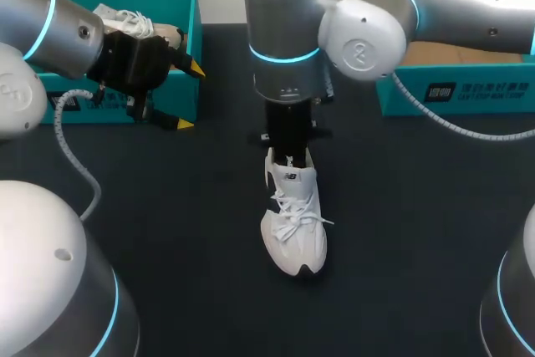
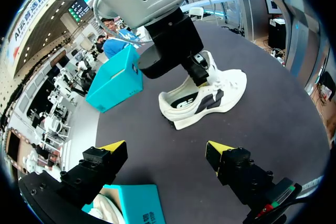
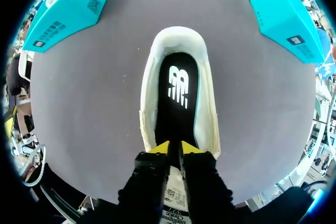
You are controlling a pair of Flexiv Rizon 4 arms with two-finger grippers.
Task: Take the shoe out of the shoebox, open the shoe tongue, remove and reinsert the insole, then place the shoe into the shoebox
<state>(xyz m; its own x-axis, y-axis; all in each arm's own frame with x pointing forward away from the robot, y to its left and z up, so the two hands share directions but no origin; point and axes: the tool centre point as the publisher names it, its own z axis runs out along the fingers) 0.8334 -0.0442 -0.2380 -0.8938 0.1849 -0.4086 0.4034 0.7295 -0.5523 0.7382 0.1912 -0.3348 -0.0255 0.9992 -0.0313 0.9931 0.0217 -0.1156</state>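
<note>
R gripper (image 3: 175, 148) clenched, fingers nearly together, pinching tongue (image 3: 175, 196) of white shoe (image 1: 292, 227) from both sides. L gripper (image 2: 166, 148) spread wide, holding nothing, near front corner of L teal shoebox (image 1: 194, 35). Shoe sits upright mid-table (image 1: 418, 240), toe toward robot, laces loose. Black insole (image 3: 176, 93) w/ white logo lies flat inside. 2nd white shoe (image 1: 125, 18) in L box. 2nd teal box (image 1: 451, 94) far R. Both boxes well apart from the held shoe, dark tabletop btwn.
</note>
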